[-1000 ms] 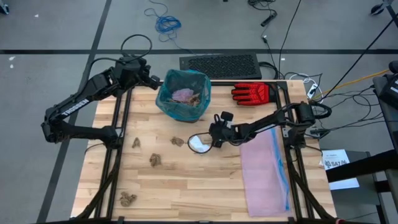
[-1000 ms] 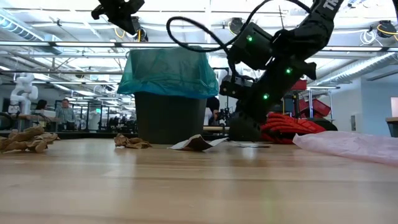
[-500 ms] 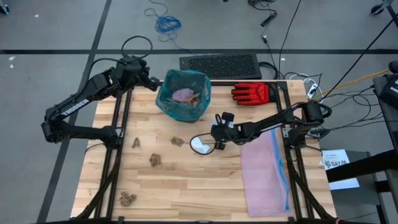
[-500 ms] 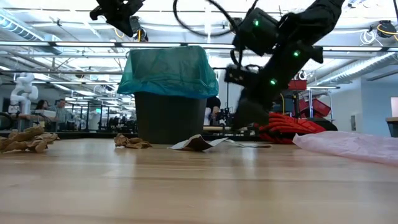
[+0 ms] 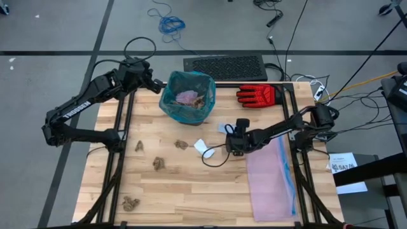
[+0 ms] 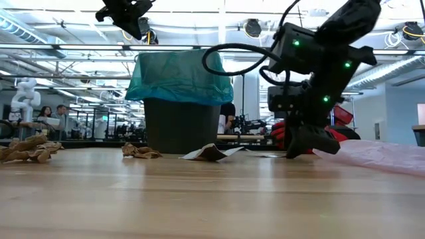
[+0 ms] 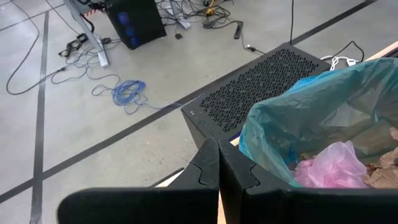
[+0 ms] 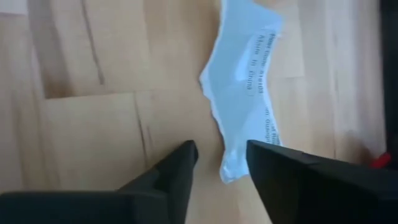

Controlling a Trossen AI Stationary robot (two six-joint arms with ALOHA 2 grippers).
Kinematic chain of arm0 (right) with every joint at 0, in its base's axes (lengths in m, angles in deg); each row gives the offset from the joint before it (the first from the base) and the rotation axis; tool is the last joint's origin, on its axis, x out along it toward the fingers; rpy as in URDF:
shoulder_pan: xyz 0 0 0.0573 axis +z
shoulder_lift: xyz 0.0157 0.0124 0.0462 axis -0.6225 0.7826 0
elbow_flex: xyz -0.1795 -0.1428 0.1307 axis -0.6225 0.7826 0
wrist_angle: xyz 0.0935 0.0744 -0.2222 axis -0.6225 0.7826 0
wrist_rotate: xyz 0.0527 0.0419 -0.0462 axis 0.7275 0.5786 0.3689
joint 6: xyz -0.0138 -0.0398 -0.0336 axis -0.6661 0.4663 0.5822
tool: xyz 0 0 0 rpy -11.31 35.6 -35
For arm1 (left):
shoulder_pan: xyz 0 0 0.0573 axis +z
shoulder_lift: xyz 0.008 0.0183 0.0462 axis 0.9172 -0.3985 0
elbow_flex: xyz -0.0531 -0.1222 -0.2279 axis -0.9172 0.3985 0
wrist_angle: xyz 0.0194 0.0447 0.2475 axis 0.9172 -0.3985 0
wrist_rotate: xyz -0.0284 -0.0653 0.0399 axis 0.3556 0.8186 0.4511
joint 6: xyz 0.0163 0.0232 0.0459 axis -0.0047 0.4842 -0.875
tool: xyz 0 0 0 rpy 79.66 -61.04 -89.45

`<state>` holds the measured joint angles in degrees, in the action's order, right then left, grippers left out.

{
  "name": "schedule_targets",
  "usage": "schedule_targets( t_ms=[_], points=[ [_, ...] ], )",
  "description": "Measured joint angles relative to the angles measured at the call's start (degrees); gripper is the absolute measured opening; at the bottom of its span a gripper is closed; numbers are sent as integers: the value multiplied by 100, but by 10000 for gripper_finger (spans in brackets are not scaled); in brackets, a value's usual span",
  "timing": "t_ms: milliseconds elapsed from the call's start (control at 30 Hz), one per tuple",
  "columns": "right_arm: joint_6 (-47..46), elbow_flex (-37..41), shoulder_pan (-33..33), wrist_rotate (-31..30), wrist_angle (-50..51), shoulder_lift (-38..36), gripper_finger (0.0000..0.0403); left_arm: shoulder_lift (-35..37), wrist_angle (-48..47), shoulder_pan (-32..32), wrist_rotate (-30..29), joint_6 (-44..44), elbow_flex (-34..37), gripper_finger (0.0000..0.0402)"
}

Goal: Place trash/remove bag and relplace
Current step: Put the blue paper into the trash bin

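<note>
- Nearest me, at the near-left corner of the table (image 5: pixel 191 191), 1 brown wad of trash (image 5: pixel 131 203) lies alone.
- On the near-right side lies a pale pink bag (image 5: pixel 272 178) with a blue strip, flat on the wood.
- Farther in, 3 more brown wads sit on the left half: 1 at (image 5: pixel 158 163), 1 at (image 5: pixel 138 145), 1 at (image 5: pixel 181 144).
- A white scrap (image 5: pixel 202 147) lies just right of those, near the table's middle.
- My right gripper (image 5: pixel 236 147) hangs low over the table, right of the white scrap and by the pink bag's far-left corner. Its fingers (image 8: pixel 180 168) stand apart with nothing between them, released.
- In my right wrist view a pale blue printed scrap (image 8: pixel 245 93) lies flat on the wood just beyond the fingertips; I cannot tell whether they touch it.
- In the high view that blue scrap (image 5: pixel 226 128) sits just beyond my right gripper.
- At the far edge stands the bin, lined with the teal-green bag (image 5: pixel 187 97); pink and brown pieces lie inside.
- A red glove (image 5: pixel 257 95) lies right of the bin at the far edge.
- My left gripper (image 7: pixel 218 163) is up beside the bag's far-left rim, fingers clenched together on nothing.
- Beyond the table a black perforated box (image 5: pixel 225 66) sits on the floor.
</note>
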<state>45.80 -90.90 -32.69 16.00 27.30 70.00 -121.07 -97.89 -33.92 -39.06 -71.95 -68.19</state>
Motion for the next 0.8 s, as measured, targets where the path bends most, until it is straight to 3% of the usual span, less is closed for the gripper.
schedule_targets(
  t_ms=[100, 267, 400, 567, 800],
  points=[
    [-36, 124, -21, -312, -182, 6, 173, 0, 2, 0, -2, 0, 0, 0],
    [36, 258, -159, -286, -411, 8, 167, 0, -49, 0, -2, 0, 0, 0],
    [8, 353, -395, 77, -676, 6, 121, 0, -66, 0, 0, 7, 0, 0],
    [176, 376, -593, 405, -957, 23, 14, 0, -86, 0, 0, 11, 0, 0],
    [222, 374, -555, 422, -1029, -241, 1, 0, -148, 0, 30, 13, 0, 0]
  ],
)
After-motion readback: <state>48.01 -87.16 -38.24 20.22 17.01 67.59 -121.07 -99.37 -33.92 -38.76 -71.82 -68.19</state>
